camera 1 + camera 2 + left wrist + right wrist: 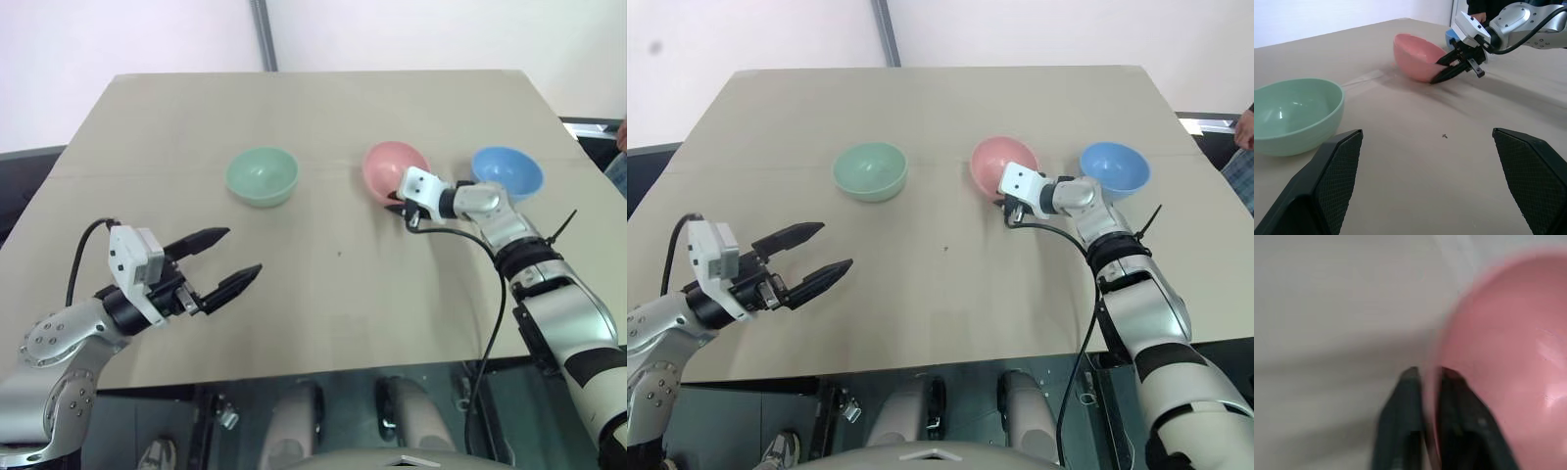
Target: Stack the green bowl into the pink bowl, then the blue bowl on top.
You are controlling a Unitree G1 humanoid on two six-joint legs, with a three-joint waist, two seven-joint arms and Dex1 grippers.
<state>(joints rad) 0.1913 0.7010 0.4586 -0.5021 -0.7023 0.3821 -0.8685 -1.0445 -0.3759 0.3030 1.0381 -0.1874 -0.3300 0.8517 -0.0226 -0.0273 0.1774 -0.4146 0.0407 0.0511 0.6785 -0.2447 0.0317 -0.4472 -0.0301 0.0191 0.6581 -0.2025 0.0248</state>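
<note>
Three bowls stand in a row across the far half of the table: the green bowl (262,176) on the left, the pink bowl (387,166) in the middle and the blue bowl (507,171) on the right. My right gripper (396,207) is shut on the pink bowl's near rim, one finger inside and one outside, as the right wrist view shows (1430,374). The pink bowl (1418,58) sits tilted. My left gripper (242,251) hovers open over the near left of the table, short of the green bowl (1295,115), holding nothing.
The tan table (343,294) has bare surface between the bowls and its near edge. A grey post (263,34) rises behind the far edge. A person's hand (621,132) shows at the far right, beyond the blue bowl.
</note>
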